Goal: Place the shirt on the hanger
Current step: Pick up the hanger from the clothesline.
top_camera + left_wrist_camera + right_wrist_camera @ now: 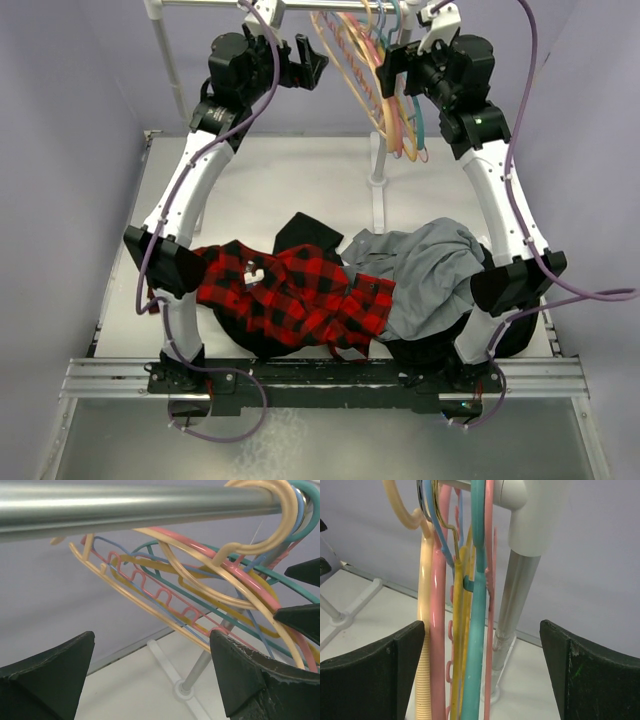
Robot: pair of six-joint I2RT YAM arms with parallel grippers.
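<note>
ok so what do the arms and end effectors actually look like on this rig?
Left arm and right arm match: white link shells, black joint housings, a purple cable looping along each. Small green light near the right wrist. Left end effector and right end effector have matte black wedge-shaped fingers, edges scuffed.

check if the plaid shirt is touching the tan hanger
Apart. Top view shows the shirt heaped on the table, the hanger hanging from the far rail.
</note>
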